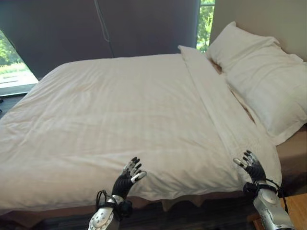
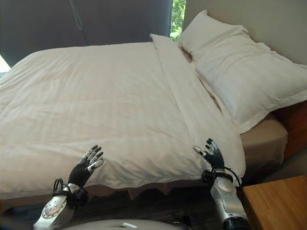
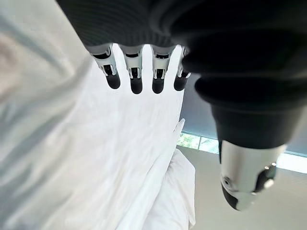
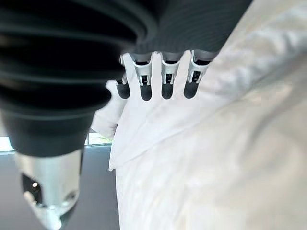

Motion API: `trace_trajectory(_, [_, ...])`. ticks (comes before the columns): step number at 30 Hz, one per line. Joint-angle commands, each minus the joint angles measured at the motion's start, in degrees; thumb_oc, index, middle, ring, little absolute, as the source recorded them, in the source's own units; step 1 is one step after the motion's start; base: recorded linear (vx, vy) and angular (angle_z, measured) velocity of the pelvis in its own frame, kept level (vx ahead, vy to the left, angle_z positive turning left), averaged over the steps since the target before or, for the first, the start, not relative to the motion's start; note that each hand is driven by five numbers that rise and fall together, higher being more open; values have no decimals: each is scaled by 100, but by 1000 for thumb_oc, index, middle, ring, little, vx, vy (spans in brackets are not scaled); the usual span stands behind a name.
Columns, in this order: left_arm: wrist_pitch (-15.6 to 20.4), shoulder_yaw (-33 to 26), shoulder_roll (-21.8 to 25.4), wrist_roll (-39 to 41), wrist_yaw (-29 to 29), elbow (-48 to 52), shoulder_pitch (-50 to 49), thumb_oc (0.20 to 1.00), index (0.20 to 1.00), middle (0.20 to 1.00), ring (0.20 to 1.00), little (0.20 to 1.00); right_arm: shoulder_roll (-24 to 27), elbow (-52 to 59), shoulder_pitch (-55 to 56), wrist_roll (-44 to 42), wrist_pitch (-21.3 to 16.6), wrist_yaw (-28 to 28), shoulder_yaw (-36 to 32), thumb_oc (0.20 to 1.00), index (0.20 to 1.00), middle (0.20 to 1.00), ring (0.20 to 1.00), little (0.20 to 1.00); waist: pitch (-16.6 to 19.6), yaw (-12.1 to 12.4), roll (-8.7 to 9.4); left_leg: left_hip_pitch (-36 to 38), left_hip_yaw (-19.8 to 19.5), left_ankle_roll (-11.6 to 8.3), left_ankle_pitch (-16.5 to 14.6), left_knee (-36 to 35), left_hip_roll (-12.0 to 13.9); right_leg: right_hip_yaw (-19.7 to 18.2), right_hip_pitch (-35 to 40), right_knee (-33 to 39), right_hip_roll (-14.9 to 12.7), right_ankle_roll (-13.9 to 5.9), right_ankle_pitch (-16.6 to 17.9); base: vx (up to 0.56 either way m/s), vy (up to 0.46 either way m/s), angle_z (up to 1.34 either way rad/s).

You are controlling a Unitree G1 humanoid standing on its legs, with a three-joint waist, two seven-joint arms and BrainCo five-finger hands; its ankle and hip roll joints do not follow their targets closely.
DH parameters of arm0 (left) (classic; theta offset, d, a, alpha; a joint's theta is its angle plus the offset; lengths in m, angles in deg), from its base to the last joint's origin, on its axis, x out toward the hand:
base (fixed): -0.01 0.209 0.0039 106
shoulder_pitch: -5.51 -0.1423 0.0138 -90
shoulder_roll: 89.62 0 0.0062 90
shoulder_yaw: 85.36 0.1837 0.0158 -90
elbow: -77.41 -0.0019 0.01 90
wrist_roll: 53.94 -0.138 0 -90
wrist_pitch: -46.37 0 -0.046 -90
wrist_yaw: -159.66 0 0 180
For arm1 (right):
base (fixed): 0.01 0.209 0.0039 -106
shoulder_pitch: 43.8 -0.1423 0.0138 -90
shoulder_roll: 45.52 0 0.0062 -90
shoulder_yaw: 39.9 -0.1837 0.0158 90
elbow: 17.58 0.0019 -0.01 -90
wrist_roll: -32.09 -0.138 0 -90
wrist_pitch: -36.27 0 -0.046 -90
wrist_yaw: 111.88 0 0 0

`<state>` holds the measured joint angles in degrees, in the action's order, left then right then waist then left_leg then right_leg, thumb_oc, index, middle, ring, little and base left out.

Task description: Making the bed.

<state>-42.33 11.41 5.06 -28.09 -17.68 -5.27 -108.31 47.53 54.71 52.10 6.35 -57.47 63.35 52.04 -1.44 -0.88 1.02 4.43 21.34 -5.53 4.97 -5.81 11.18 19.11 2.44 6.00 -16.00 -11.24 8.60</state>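
A white duvet (image 1: pixel 120 110) lies spread flat over the bed, with its top band folded back (image 1: pixel 211 96) near the two white pillows (image 1: pixel 261 72) at the headboard end. My left hand (image 1: pixel 127 179) is open at the duvet's near edge, fingers spread and pointing up over the cloth. My right hand (image 1: pixel 252 165) is open too, at the near right corner of the duvet beside the folded band. In the wrist views the left fingers (image 3: pixel 136 81) and right fingers (image 4: pixel 165 84) are straight above the white cloth, holding nothing.
A tan mattress side (image 2: pixel 261 139) shows under the pillows at the right. A wooden bedside surface (image 2: pixel 278 203) stands at the lower right, close to my right arm. A dark curtain (image 1: pixel 96 28) and a window (image 1: pixel 205 21) are behind the bed.
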Motion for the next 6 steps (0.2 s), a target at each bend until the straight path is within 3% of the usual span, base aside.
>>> trace_trajectory(1, [529,-437,220,-879,-128,328,335,1000,1000,1000,1000,1000,-139,361,-428,-204,-164,413,207,1000,1000,1000,1000,1000,-179,205,154,337,-156,179,-974,81,-189,284,142,-100,154,365,-599,0,0,0])
trace_trajectory(6, [586,-540,141,-1211,-265,133,330,1000,1000,1000,1000,1000,-301,497,-311,-428,-86,610,467,1000,1000,1000,1000,1000,-135,263,168,358,-180,174,-965,81,-213,348,186,-100,152,378,-595,3,6,6])
